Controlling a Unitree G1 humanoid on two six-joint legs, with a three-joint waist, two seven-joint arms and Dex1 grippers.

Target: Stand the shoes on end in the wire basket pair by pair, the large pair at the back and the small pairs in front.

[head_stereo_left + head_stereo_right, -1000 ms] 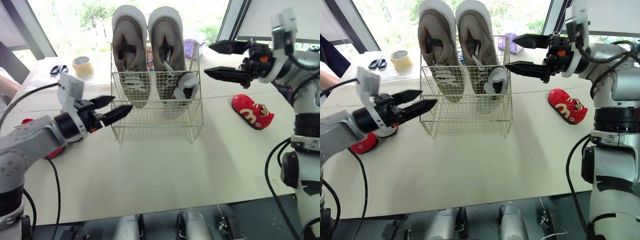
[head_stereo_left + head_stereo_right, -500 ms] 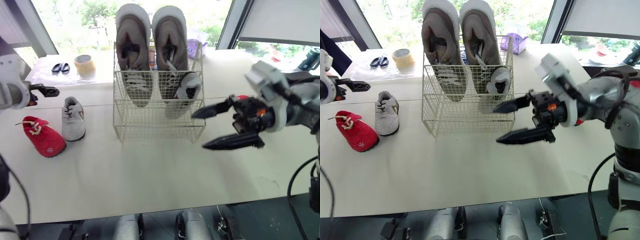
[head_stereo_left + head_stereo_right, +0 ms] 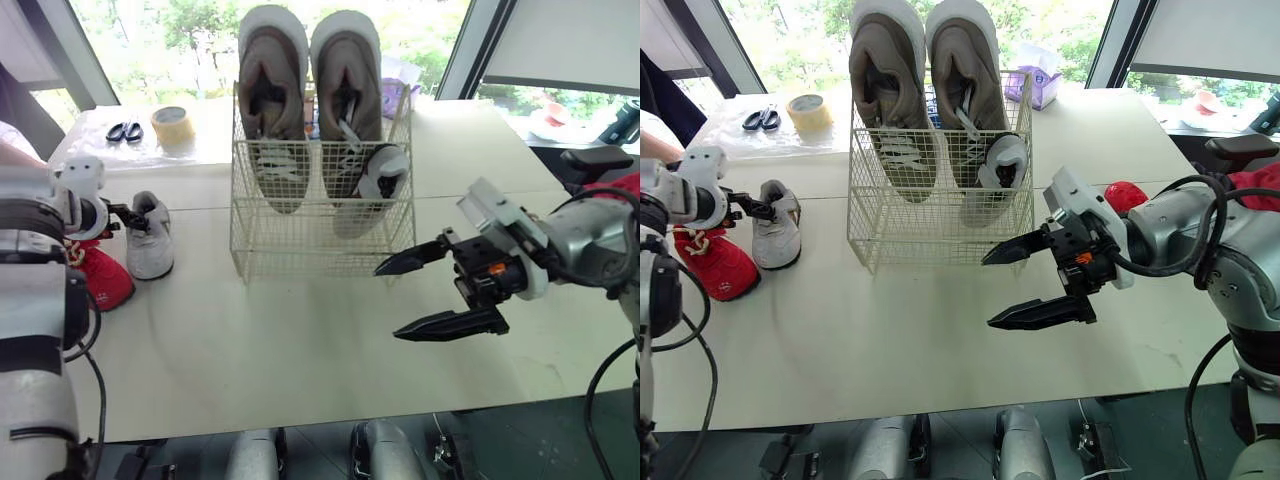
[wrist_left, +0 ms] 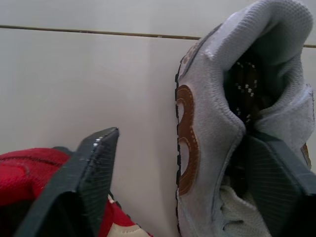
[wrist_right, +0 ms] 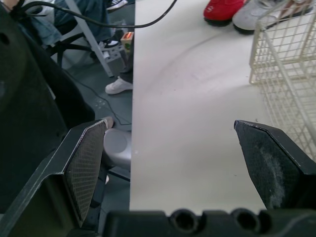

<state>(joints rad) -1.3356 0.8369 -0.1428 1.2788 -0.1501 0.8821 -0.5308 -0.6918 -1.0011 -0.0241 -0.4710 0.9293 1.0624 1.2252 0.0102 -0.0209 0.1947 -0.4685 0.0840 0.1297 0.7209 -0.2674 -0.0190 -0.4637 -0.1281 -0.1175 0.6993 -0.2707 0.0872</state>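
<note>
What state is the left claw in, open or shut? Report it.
Open. In the left wrist view the left claw has its fingers spread wide, with the side of the small grey shoe between them.

Bright daylight from rear windows (image 3: pixel 190 40) — table (image 3: pixel 300 350) glare-washed, shadows soft.

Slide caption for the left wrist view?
Left gripper open astride the grey shoe's side, red shoe beside it.
</note>
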